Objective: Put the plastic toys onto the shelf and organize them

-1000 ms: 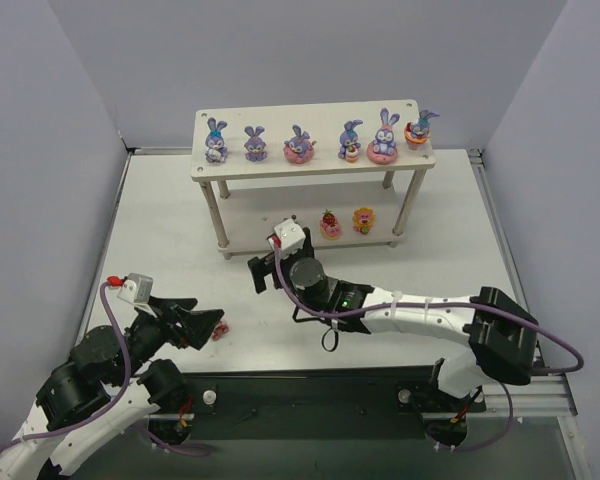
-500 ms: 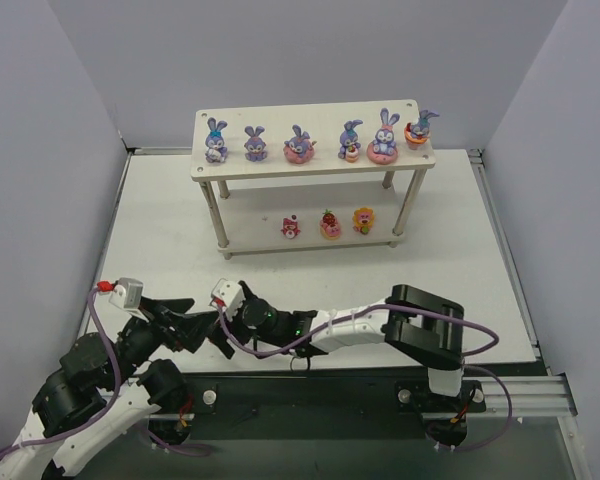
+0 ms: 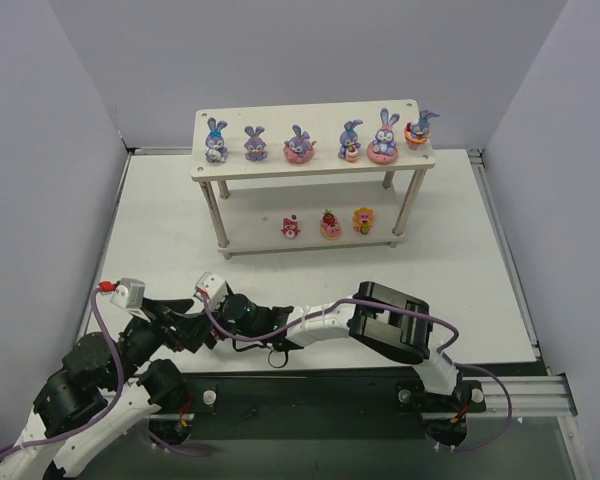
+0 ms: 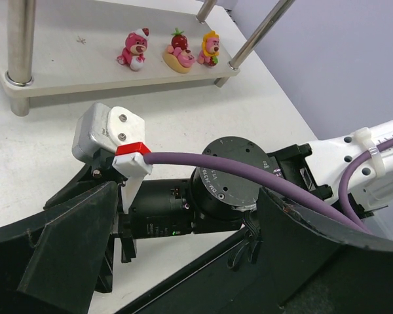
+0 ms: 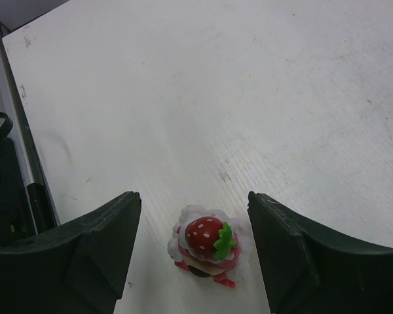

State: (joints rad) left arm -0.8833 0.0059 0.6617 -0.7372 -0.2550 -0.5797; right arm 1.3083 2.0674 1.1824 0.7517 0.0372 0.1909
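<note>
- Right wrist view first: the right claw (image 5: 191, 199) is spread wide, nothing gripped, one dark finger (image 5: 98, 248) on each side of the picture.
- Sitting between those fingers is a strawberry-topped cake toy (image 5: 208, 252), upright on the white table (image 5: 249, 85), with a red berry and a green leaf on a white frill.
- There's a clear gap between the toy and the finger on the left of that picture. The other finger is much closer, and I cannot tell whether it touches.
- Over to the left wrist view: the left claw (image 4: 187, 196) is released too, its two black fingers well apart and holding nothing.
- Right in front of that claw lies the right arm's wrist, with a white camera box (image 4: 108, 134) and a purple cable (image 4: 216, 163) running back along the arm.
- From the top camera, the right arm reaches all the way across to the near left part of the table, so both claws are close together there. The cake toy itself is hidden under them in this view.
- The shelf (image 3: 310, 120) stands at the far side, well apart from the claws.
- Six bunnies (image 3: 298, 145) stand in a row along its top board.
- Three small figures (image 3: 329, 224) stand side by side on the lower board, toward its right half.
</note>
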